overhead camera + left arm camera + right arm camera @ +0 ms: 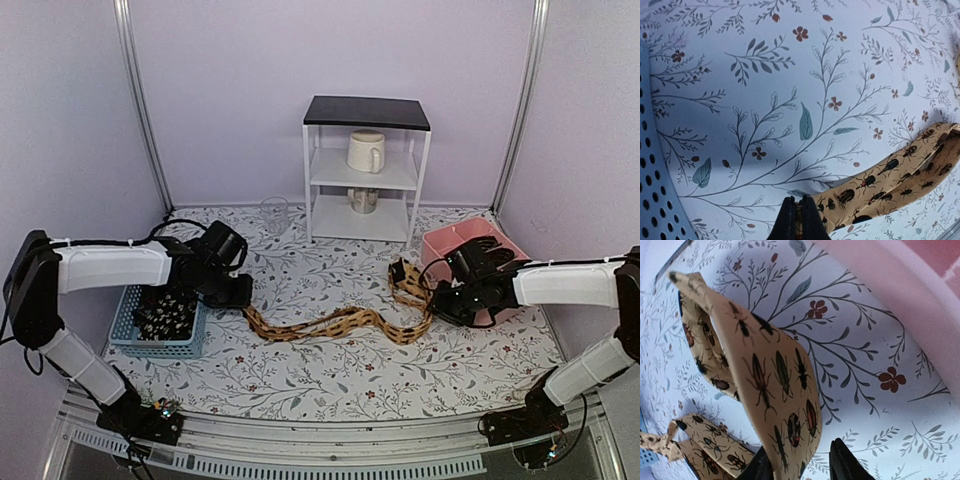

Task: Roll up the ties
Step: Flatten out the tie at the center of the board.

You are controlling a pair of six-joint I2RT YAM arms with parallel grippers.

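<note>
A tan tie (340, 322) printed with dark beetles lies in a wavy line across the middle of the table. My left gripper (238, 295) is at its left end, beside the basket. In the left wrist view this gripper (800, 210) is shut on the tie's end (900, 172), with fabric pinched between the fingers. My right gripper (437, 300) is at the tie's looped right end, in front of the pink tray. In the right wrist view its fingers (842, 465) stand apart. A fold of the tie (775, 380) leans on the left finger, with a gap to the right one. Black speckled ties (165, 312) lie in the basket.
A blue mesh basket (125, 325) stands at the left. A pink tray (470, 238) stands at the right, close behind my right gripper. A white shelf unit (366, 122) at the back holds a mug (365, 152) and a metal cup (364, 200). A clear glass (274, 213) stands beside it.
</note>
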